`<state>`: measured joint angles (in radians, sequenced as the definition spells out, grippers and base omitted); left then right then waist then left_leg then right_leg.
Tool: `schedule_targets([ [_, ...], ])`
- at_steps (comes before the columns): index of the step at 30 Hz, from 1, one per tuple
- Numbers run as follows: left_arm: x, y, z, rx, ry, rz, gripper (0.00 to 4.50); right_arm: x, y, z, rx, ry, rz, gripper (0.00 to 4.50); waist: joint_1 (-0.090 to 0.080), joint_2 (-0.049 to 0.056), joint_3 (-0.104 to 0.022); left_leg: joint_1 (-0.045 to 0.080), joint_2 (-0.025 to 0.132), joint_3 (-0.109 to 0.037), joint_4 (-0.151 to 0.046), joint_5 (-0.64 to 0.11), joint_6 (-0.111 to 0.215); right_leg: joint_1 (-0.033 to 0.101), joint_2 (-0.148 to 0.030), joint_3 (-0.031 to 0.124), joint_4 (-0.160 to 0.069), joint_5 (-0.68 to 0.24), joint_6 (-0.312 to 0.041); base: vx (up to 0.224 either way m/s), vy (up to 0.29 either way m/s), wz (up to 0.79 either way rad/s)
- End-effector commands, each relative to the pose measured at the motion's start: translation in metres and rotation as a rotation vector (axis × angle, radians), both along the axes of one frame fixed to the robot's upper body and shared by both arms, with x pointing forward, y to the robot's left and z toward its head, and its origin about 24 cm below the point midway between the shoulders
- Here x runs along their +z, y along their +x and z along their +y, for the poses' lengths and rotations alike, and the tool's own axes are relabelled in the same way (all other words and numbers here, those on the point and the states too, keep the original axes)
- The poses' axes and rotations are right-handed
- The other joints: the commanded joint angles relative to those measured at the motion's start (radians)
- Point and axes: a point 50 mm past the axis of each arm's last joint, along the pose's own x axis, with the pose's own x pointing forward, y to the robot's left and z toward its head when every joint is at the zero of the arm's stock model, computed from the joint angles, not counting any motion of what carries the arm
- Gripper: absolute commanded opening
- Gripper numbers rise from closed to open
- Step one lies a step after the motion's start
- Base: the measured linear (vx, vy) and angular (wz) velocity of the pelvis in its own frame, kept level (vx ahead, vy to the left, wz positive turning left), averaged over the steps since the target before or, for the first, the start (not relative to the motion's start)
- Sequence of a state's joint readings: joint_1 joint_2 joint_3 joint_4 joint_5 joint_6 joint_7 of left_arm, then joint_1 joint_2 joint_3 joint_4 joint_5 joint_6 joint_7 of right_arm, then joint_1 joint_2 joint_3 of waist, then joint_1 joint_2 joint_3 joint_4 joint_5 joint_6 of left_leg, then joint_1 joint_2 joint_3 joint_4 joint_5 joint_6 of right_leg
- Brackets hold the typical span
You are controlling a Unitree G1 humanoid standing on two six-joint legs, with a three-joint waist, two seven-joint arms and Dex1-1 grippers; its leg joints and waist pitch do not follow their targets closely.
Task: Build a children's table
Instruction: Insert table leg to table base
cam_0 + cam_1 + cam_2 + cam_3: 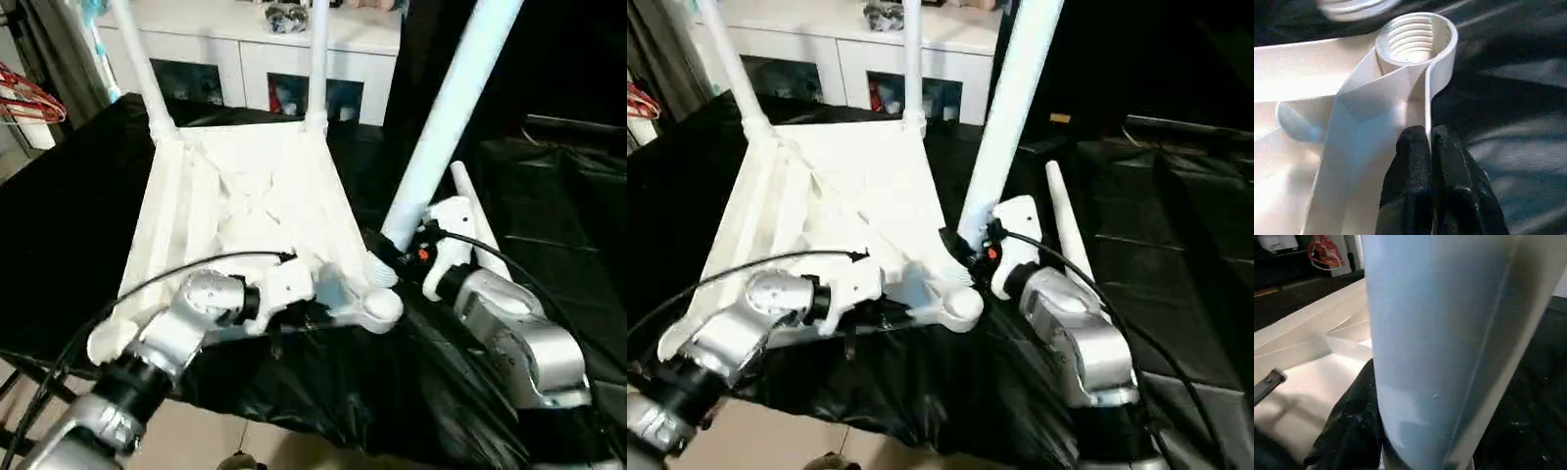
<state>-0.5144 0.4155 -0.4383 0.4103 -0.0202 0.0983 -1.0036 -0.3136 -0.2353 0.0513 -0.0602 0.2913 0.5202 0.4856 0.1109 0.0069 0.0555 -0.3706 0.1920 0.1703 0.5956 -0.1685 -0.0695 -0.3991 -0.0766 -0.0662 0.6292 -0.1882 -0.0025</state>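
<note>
The white tabletop [245, 196] lies ribbed side up on the black cloth. Two legs [142, 69] [318, 59] stand in its far corner sockets. My left gripper [321, 297] is shut on the tabletop's thin side wall [1426, 98], just left of the threaded near-right socket [1415, 36]. My right gripper [407, 250] is shut on a third leg [446, 117], which leans up to the right. That leg's threaded lower end [382, 271] hangs just above the socket [380, 308]. Another leg [1068, 225] lies loose on the cloth to the right.
A white cabinet [255, 49] with glass doors stands behind the table. Red hangers [29, 98] are at the far left. Black cloth [549, 215] covers the work surface, and its front edge drops to the floor [216, 431] beside my left forearm.
</note>
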Motion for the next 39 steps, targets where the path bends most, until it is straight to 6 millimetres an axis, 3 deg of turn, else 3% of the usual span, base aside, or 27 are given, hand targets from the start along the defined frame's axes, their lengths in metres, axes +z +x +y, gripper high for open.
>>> schedule_targets([
  [1,0.000,0.017,0.025,0.155,0.073,-0.059,0.00,0.006,0.004,0.002,0.031,-0.002,-0.021,1.88,0.000,0.003,-0.053,0.015,0.024,-0.025,-0.084,-0.402,-0.054,0.031,-0.074,0.039,-0.124,-0.567,-0.052,0.000,0.000,0.00],
  [5,0.005,0.023,0.030,0.167,0.054,-0.074,0.00,0.008,0.007,0.002,0.030,-0.007,-0.028,1.88,-0.011,0.005,-0.057,0.006,0.026,-0.032,-0.090,-0.398,-0.060,0.040,-0.077,0.033,-0.120,-0.548,-0.047,-0.009,0.007,-0.06],
  [7,0.008,0.022,0.029,0.136,0.018,-0.065,0.00,0.007,0.009,0.002,0.029,-0.010,-0.031,1.88,-0.020,0.007,-0.062,0.005,0.029,-0.033,-0.093,-0.381,-0.055,0.044,-0.075,0.033,-0.113,-0.457,-0.082,0.000,0.000,0.00],
  [10,0.007,0.018,0.025,0.089,-0.023,-0.035,0.00,0.007,0.011,0.003,0.032,-0.007,-0.033,1.88,-0.015,0.006,-0.064,0.017,0.030,-0.022,-0.088,-0.353,-0.046,0.034,-0.071,0.042,-0.104,-0.337,-0.139,0.000,0.000,0.00],
  [12,0.006,0.018,0.024,0.090,-0.025,-0.037,0.45,0.007,0.011,0.003,0.033,-0.006,-0.033,1.88,-0.011,0.006,-0.065,0.020,0.030,-0.016,-0.084,-0.344,-0.038,0.032,-0.070,0.046,-0.102,-0.313,-0.159,0.000,0.000,0.00],
  [15,0.003,0.019,0.024,0.088,-0.022,-0.025,0.57,0.007,0.012,0.004,0.033,-0.002,-0.035,1.88,-0.003,0.006,-0.069,0.019,0.031,-0.013,-0.082,-0.303,-0.033,0.036,-0.069,0.048,-0.095,-0.259,-0.170,0.000,0.000,0.00],
  [18,0.001,0.021,0.026,0.111,0.006,-0.057,1.03,0.006,0.013,0.005,0.033,-0.001,-0.036,1.88,0.008,0.008,-0.072,0.015,0.031,-0.011,-0.080,-0.251,-0.028,0.041,-0.069,0.047,-0.088,-0.192,-0.176,0.000,0.000,0.00],
  [24,-0.001,0.022,0.031,0.104,0.031,-0.034,1.04,0.007,0.016,0.009,0.036,0.008,-0.041,1.88,0.006,0.008,-0.066,0.017,0.031,-0.015,-0.087,-0.309,-0.043,0.040,-0.071,0.046,-0.097,-0.295,-0.154,0.000,0.000,0.00],
  [25,-0.002,0.022,0.032,0.106,0.030,-0.030,0.75,0.007,0.016,0.009,0.040,0.010,-0.041,1.88,0.005,0.007,-0.065,0.017,0.031,-0.016,-0.089,-0.322,-0.046,0.040,-0.072,0.046,-0.098,-0.313,-0.150,0.000,0.000,0.00],
  [31,-0.004,0.018,0.035,0.092,0.022,0.020,0.30,0.005,0.017,0.014,0.084,-0.002,-0.027,1.88,0.004,0.003,-0.062,0.019,0.032,-0.017,-0.090,-0.339,-0.045,0.036,-0.075,0.046,-0.107,-0.395,-0.130,0.000,0.000,0.00],
  [39,-0.004,0.015,0.033,0.070,-0.021,0.041,0.00,-0.008,0.026,0.021,0.140,-0.032,0.025,1.88,0.002,0.000,-0.066,0.015,0.033,-0.013,-0.087,-0.289,-0.036,0.037,-0.074,0.048,-0.095,-0.287,-0.172,0.000,0.000,0.00],
])
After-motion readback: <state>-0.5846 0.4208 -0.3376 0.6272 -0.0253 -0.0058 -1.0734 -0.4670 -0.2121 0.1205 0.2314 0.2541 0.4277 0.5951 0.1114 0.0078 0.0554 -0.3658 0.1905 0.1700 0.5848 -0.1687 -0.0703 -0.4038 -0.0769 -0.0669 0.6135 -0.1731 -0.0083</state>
